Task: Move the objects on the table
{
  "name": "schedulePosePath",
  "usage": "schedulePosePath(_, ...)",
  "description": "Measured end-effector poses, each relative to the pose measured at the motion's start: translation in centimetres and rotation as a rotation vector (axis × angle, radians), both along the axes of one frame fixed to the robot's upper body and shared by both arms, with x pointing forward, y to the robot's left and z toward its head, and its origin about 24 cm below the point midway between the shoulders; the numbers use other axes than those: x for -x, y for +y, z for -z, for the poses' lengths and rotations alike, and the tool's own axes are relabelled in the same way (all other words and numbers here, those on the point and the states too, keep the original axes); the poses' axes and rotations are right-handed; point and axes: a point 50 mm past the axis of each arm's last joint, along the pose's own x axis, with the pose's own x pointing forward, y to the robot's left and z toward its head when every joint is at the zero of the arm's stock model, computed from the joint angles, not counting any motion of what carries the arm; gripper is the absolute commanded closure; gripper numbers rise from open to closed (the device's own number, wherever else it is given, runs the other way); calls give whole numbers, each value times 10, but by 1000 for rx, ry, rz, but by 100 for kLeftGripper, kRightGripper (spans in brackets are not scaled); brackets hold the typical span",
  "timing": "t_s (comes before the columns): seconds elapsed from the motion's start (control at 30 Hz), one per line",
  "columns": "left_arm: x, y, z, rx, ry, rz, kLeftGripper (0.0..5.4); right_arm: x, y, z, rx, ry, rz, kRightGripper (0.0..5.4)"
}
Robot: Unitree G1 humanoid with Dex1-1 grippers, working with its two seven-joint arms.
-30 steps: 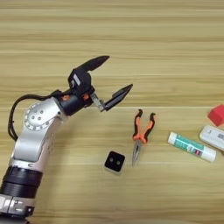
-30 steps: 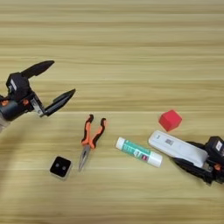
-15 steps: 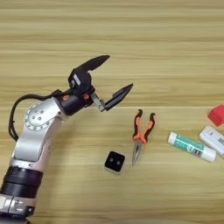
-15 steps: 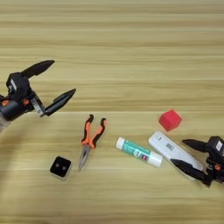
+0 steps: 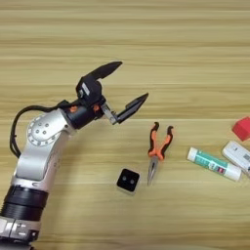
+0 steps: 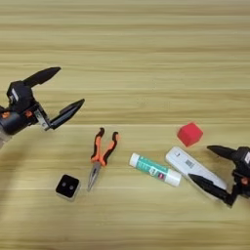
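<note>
On the table (image 5: 146,44) all the objects lie free, so the moving seems not yet done. The left gripper (image 5: 126,88) hovers spread wide and empty; the pliers (image 5: 157,149) and black block (image 5: 128,179) lie below it to the right. The right gripper (image 6: 218,172), also released, straddles the near end of the white remote (image 6: 190,165), with the tube (image 6: 154,169) and red cube (image 6: 189,133) to its left.
</note>
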Motion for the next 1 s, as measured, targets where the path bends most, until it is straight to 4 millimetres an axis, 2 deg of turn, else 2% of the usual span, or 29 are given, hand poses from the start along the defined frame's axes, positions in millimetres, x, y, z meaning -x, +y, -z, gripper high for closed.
schedulePosePath(0.23,0,0,1,3,0,-1,0,-10,3,-16,-51,-118,49,2)
schedulePosePath(0.43,-1,1,3,4,2,-5,0,-21,16,-31,-61,-215,72,2)
schedulePosePath(0.83,-1,1,3,5,4,-6,0,-39,28,-26,-39,-184,195,2)
schedulePosePath(1.0,-2,0,2,6,1,-6,0,-43,24,-13,-17,-105,243,2)
